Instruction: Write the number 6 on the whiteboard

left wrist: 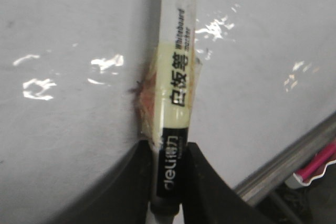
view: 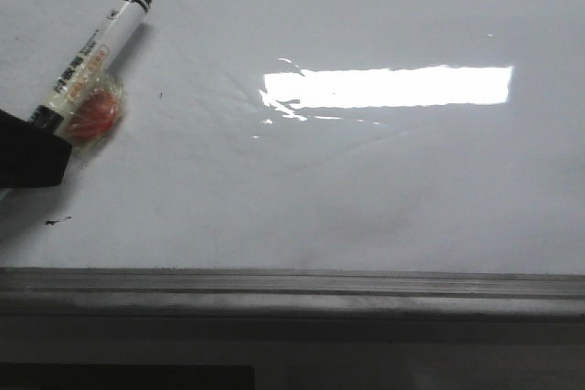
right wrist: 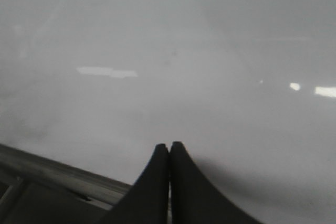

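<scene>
White glossy whiteboard (view: 366,180) has no number 6 on it, while the left gripper (left wrist: 169,182) at its left side squeezes a white marker pen (view: 96,47), and the right gripper (right wrist: 169,156) is pressed closed, holding nothing.

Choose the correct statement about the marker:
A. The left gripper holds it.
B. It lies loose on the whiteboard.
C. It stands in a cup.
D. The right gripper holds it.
A: the left gripper is closed on the marker over the whiteboard; the right gripper is closed and holds nothing.
</scene>
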### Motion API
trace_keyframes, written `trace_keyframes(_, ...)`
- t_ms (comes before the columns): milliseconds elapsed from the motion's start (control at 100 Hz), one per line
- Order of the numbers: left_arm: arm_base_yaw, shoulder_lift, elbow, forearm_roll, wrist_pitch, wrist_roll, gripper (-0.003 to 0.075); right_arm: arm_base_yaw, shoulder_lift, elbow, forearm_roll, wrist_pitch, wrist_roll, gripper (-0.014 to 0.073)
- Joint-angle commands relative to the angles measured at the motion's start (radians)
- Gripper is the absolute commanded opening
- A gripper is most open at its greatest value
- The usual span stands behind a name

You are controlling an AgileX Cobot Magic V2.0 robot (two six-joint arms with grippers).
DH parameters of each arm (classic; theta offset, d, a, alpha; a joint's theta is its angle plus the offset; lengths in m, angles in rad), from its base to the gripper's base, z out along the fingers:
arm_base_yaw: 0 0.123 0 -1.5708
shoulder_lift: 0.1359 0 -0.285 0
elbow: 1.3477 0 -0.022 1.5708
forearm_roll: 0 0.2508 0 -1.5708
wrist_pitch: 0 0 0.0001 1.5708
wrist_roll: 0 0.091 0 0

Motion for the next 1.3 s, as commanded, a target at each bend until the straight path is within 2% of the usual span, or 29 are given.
trace_keyframes(0,-0.021,-0.027,-0.056,0.108,-0.004,0.003,-0.0019,0.065,0.067,-0.075,-0.001,-0.060,-0.035,-0.0053)
trace_keyframes(160,-0.106,-0.031,-0.058,0.231,-0.053,0.003,-0.0019,0.246,0.209,-0.173,-0.001,-0.060,-0.092,-0.0050)
trace_keyframes(210,-0.142,-0.029,-0.058,0.280,-0.067,0.003,-0.0019,0.308,0.252,-0.203,-0.001,-0.065,-0.091,-0.0025)
trace_keyframes(310,-0.215,-0.029,-0.058,0.349,-0.124,0.003,-0.0019,0.437,0.336,-0.261,0.001,-0.099,-0.091,0.0133)
trace_keyframes(360,-0.246,-0.029,-0.058,0.373,-0.151,0.003,-0.0019,0.488,0.372,-0.284,0.005,-0.130,-0.091,0.0259)
trace_keyframes(430,-0.280,-0.029,-0.058,0.391,-0.174,0.003,-0.0019,0.543,0.422,-0.313,0.014,-0.182,-0.091,0.0393)
trace_keyframes(510,-0.303,-0.029,-0.058,0.390,-0.185,0.003,-0.0019,0.586,0.469,-0.342,0.036,-0.225,-0.091,0.0451)
trace_keyframes(750,-0.311,-0.029,-0.058,0.390,-0.193,0.003,-0.0019,0.635,0.575,-0.395,0.140,-0.326,-0.091,0.0404)
trace_keyframes(1000,-0.311,-0.029,-0.058,0.390,-0.193,0.003,-0.0019,0.673,0.647,-0.404,0.181,-0.461,-0.091,0.0379)
trace_keyframes(1100,-0.311,-0.029,-0.058,0.390,-0.193,0.003,-0.0019,0.673,0.664,-0.404,0.215,-0.492,-0.091,0.0248)
trace_keyframes(1220,-0.311,-0.029,-0.058,0.390,-0.193,0.003,-0.0019,0.673,0.670,-0.404,0.215,-0.525,-0.091,-0.0062)
trace_keyframes(1290,-0.311,-0.029,-0.058,0.390,-0.191,0.003,-0.0019,0.673,0.670,-0.404,0.215,-0.527,-0.091,-0.0064)
